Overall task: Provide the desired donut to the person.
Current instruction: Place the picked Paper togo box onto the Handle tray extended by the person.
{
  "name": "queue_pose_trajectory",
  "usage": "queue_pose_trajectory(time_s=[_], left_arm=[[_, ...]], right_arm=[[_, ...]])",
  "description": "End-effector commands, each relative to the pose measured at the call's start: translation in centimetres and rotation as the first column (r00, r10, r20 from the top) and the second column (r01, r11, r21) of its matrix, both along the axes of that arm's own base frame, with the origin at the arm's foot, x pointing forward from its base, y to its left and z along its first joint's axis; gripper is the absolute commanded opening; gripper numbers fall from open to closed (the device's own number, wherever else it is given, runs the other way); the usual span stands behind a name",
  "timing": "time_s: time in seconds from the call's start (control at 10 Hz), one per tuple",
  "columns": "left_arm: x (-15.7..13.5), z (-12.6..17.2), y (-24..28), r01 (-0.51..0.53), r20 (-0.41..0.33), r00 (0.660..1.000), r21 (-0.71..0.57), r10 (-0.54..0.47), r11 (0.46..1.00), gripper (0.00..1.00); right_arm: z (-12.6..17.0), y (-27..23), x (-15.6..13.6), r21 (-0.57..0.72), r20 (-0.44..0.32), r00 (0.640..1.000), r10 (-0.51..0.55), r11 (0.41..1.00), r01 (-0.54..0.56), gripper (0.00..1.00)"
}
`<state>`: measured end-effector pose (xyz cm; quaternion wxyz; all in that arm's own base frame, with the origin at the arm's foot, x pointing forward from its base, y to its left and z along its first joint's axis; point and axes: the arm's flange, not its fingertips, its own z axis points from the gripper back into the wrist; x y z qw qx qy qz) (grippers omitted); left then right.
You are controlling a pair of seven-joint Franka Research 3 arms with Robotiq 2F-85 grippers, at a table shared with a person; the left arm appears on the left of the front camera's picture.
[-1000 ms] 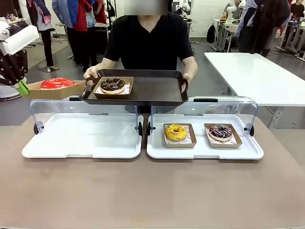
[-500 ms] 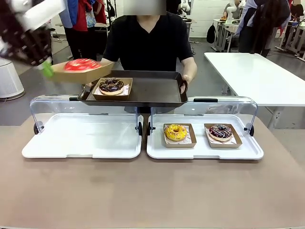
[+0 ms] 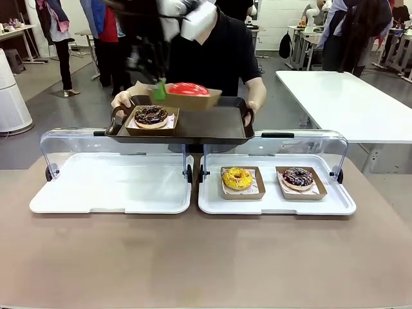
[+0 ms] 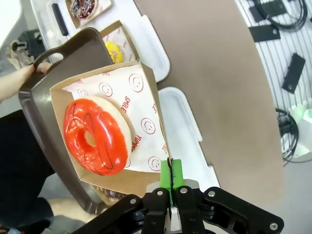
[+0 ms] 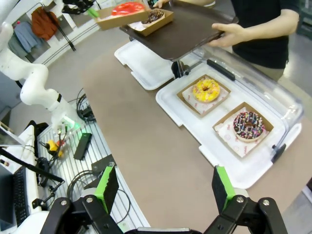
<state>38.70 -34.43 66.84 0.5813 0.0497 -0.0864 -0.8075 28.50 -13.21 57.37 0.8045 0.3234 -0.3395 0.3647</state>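
Observation:
A red-glazed donut (image 3: 188,89) lies in a brown paper tray (image 3: 187,99) held in the air. My left gripper (image 3: 159,90) is shut on the paper tray's edge (image 4: 163,146), and the red donut (image 4: 96,135) lies just beyond the pads. The paper tray hangs over the middle of a dark serving tray (image 3: 212,123), which the person (image 3: 206,51) holds in both hands. A chocolate donut (image 3: 151,114) sits on that serving tray's left part. My right gripper (image 5: 163,187) stands open high above the near table, holding nothing.
Two white display trays with raised clear lids lie on the brown table. The left one (image 3: 112,187) is bare; the right one (image 3: 322,205) holds a yellow donut (image 3: 237,177) and a sprinkled chocolate donut (image 3: 298,177). Bystanders and a white table (image 3: 347,96) are behind.
My left arm has swung from the far left, up and rightward, carrying the red donut's paper tray over the person's serving tray. The person and the serving tray stayed put.

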Motion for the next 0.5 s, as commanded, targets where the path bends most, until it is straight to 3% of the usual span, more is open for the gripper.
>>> queue_pose_trajectory(time_s=[0.0,0.4], left_arm=[[3.4,-0.1,-3.9,-0.093,-0.026,0.995,0.016,0.093,0.996,0.01],[9.5,-4.1,-6.5,-0.132,-0.019,0.991,0.007,0.132,0.991,0.01]], right_arm=[[0.0,0.0,0.2,0.026,0.021,1.0,0.015,1.0,-0.015,1.0],[0.0,0.0,0.2,0.026,0.021,1.0,0.015,1.0,-0.015,1.0]])
